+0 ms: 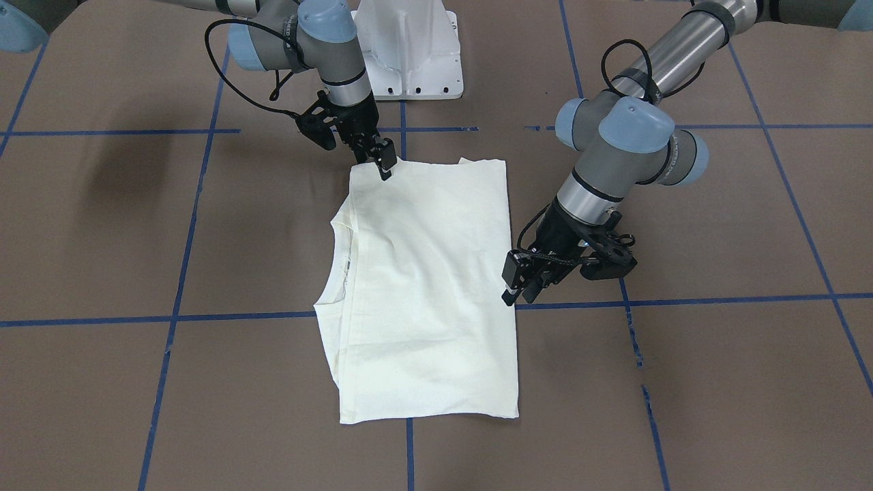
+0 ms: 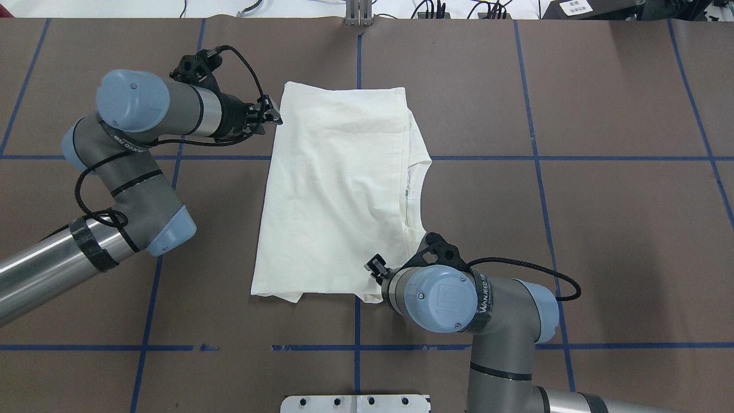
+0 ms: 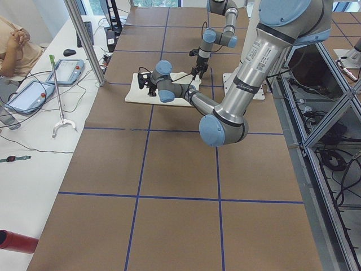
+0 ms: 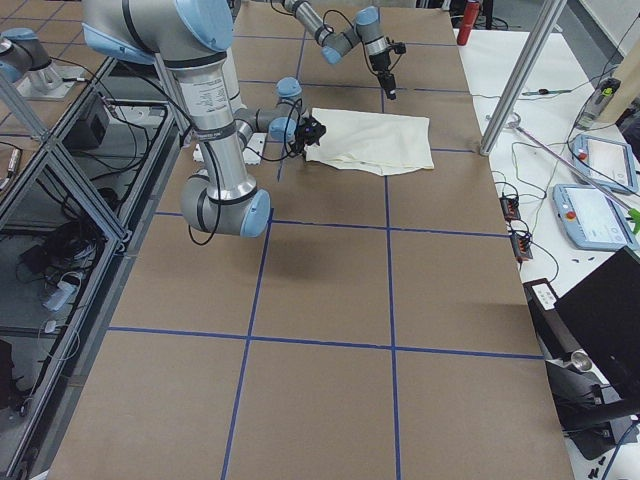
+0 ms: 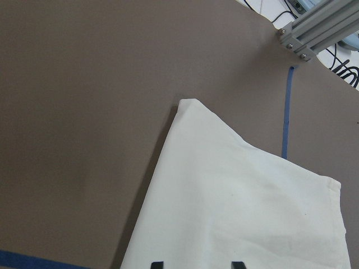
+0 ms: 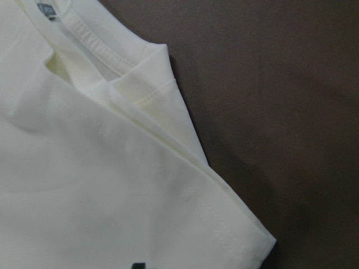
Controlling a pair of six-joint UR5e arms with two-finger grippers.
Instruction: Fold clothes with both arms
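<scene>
The cream shirt (image 1: 423, 286) lies flat on the brown table, folded hem to collar, plain side up. Its collar (image 2: 410, 195) shows at one edge and the print is hidden. My left gripper (image 1: 516, 286) hovers open at the shirt's long edge near a corner of the fold. The left wrist view shows its fingertips (image 5: 157, 264) apart over the cloth (image 5: 235, 213). My right gripper (image 1: 385, 164) is low over the corner nearest the robot base. It looks open, and the cloth (image 6: 84, 168) lies flat under it. Both show in the overhead view: left gripper (image 2: 274, 117), right gripper (image 2: 375, 268).
The white pedestal base (image 1: 409, 54) stands just behind the shirt. Blue tape lines (image 1: 177, 273) grid the brown table. An aluminium post (image 2: 358, 14) stands at the far edge. A seated operator (image 3: 11, 45) and teach pendants (image 3: 70, 70) are beside the table.
</scene>
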